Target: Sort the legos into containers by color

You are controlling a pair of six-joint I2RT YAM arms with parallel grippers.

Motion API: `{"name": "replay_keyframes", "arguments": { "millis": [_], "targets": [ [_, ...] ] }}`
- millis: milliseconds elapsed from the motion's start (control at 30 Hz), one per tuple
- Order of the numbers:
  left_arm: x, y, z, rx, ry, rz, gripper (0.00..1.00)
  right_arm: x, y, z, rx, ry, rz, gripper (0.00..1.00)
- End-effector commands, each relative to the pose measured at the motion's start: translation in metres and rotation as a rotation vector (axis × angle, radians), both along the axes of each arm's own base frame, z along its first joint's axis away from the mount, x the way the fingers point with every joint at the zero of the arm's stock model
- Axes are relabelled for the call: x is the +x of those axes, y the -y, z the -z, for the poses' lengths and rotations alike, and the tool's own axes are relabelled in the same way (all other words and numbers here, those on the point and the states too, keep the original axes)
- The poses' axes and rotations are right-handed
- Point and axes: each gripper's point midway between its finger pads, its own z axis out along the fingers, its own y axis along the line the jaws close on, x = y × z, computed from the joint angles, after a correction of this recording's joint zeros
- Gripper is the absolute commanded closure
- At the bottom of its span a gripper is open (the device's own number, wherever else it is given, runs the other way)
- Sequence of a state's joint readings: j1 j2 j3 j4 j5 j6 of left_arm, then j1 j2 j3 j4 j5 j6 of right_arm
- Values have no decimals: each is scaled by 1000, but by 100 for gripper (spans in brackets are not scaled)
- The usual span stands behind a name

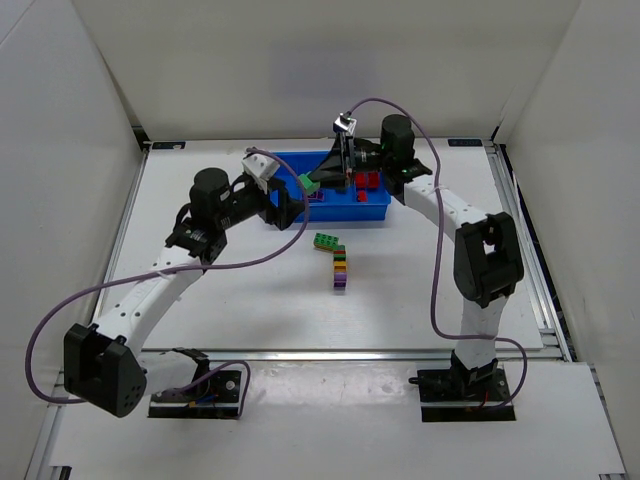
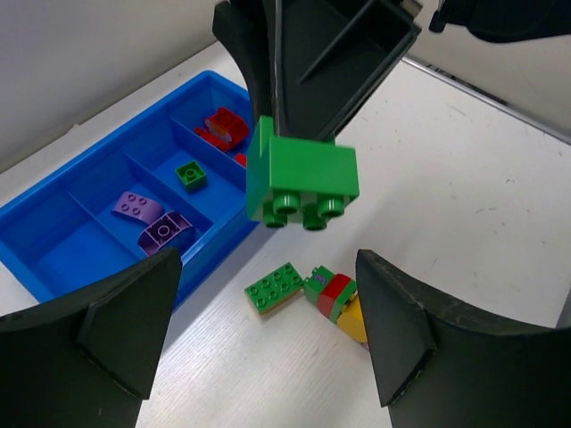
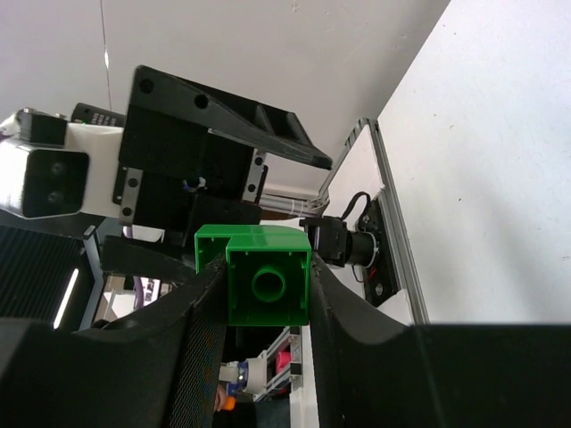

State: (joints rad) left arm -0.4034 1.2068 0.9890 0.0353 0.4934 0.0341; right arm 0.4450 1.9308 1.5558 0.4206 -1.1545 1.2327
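My right claw [image 3: 268, 301] is clamped on a small green studded plastic brick [image 2: 303, 174]; my left claw [image 2: 268, 334] gapes wide, empty.

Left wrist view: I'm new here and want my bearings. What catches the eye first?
A green lego held mid-air by the right pincer fills the centre. Up-left lies the blue tray, with purple pieces, a green brick and red pieces in separate compartments. Loose legos cluster on the table below, between the fingers of the open left pincer.
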Motion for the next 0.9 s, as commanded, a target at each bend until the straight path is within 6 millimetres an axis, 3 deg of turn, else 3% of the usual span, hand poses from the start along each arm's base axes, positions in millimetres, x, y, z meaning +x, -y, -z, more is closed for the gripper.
{"name": "replay_keyframes", "arguments": {
  "millis": [0,433,667,867],
  "targets": [
    [0,7,-33,-54,55,23,11,3,-2,-11,14,60,4,88],
    [2,17,-40,-61,72,38,15,0,-8,-6,-2,48,-10,88],
    [8,17,-39,-58,70,15,29,-4,-11,-7,-6,50,-17,88],
    [10,17,-38,-53,72,-3,47,-11,-13,1,-24,18,-23,89]
  ]
}}
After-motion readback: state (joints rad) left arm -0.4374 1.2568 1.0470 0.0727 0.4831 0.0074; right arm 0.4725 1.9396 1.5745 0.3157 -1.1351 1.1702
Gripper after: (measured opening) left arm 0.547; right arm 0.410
